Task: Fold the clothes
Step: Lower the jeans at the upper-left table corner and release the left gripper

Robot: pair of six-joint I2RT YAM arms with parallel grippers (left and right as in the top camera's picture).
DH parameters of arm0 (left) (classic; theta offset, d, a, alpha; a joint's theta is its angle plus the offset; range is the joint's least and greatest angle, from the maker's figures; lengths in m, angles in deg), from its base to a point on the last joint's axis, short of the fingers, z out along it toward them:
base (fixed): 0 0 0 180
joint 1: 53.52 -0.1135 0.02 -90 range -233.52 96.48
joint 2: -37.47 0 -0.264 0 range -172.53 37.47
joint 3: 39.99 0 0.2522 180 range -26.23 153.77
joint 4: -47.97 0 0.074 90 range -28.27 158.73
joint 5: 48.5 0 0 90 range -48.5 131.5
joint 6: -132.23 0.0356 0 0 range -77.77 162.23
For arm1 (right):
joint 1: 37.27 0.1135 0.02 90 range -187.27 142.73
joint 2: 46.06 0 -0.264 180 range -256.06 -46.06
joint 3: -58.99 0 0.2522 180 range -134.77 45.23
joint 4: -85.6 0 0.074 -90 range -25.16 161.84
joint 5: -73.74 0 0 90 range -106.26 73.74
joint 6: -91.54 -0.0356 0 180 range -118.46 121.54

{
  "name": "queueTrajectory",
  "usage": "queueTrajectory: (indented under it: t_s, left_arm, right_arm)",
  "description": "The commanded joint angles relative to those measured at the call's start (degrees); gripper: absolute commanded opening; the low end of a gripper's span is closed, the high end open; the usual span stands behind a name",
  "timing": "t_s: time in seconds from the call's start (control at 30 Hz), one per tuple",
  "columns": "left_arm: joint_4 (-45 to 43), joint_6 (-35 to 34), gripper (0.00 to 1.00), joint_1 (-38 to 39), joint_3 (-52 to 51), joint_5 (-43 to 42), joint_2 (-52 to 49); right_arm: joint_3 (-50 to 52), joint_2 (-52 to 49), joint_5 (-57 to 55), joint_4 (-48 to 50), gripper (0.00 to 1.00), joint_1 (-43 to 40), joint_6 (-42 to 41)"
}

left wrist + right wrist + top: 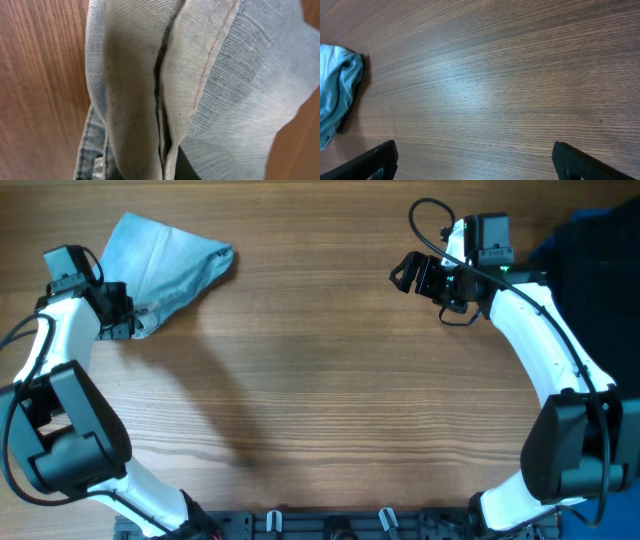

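A light blue denim garment (170, 262) lies bunched at the table's far left. My left gripper (128, 320) is at its lower left corner and shut on the fabric. In the left wrist view the denim (165, 80) fills most of the frame, folded seams hanging down over the jaws, which are mostly hidden. My right gripper (412, 272) is open and empty at the far right, above bare wood. In the right wrist view its two dark fingers (475, 162) stand wide apart, and the denim (337, 87) shows at the left edge.
A dark blue cloth pile (595, 270) lies at the table's right edge, behind my right arm. The wooden table (330, 400) stretches between the arms. A black rail with clips (330, 525) runs along the front edge.
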Motion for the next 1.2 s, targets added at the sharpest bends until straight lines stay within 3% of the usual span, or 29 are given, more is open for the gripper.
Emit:
queueTrajectory:
  t_s: [0.0, 0.4, 0.43, 0.5, 0.53, 0.6, 0.63, 0.83, 0.87, 0.9, 0.93, 0.97, 1.17]
  left_arm:
    - [-5.9, -7.1, 0.04, -0.4, -1.0, 1.1, 1.5]
    - [-19.9, -10.9, 0.04, 3.2, -1.0, 1.8, -7.1]
    - [-19.7, -10.9, 0.08, 4.0, -1.0, 2.7, -7.1]
    - [-19.3, -9.6, 0.33, 5.2, -1.0, 4.1, -7.1]
    - [-19.3, -6.9, 0.72, 5.3, -1.0, 4.0, -7.1]
    - [-18.8, 0.9, 1.00, 4.7, -1.0, 4.0, -6.6]
    - [-17.8, 3.1, 1.00, 4.4, -1.0, 4.0, -5.8]
    - [-9.7, 17.5, 1.00, 3.6, -1.0, 1.2, 8.4]
    - [-9.8, 20.1, 0.93, 3.6, -1.0, -0.4, 11.2]
    - [-9.9, 22.1, 0.81, 3.6, -1.0, -1.9, 13.4]
    - [-10.3, 24.0, 0.36, 3.7, -1.0, -3.3, 15.4]
    - [-12.9, 30.1, 0.04, 3.7, -1.0, -7.5, 18.2]
    - [-13.7, 34.2, 0.08, 3.7, -1.0, -11.9, 10.8]
  right_arm:
    - [0.0, -0.2, -0.6, 0.1, 1.00, -0.1, -0.1]
    - [0.0, -0.2, -0.6, 0.1, 1.00, -0.1, -0.1]
    - [0.0, -0.2, -0.6, 0.1, 1.00, -0.1, -0.2]
    - [0.0, -0.2, -0.6, 0.1, 1.00, -0.1, -0.2]
    - [0.0, -0.2, -0.6, 0.1, 1.00, -0.1, -0.2]
    - [0.0, -0.2, -0.6, 0.1, 1.00, -0.1, -0.2]
    - [0.0, -0.2, -0.6, 0.1, 0.99, -0.1, -0.2]
    - [0.0, -0.2, -0.6, 0.1, 1.00, -0.1, -0.2]
    - [0.0, -0.2, -0.6, 0.1, 1.00, -0.1, -0.2]
    - [0.0, -0.2, -0.6, 0.1, 1.00, -0.1, -0.2]
    - [0.0, -0.2, -0.6, 0.1, 1.00, -0.1, -0.2]
    - [0.0, -0.2, -0.6, 0.1, 1.00, -0.1, -0.2]
    - [0.0, -0.2, -0.6, 0.1, 1.00, -0.1, -0.1]
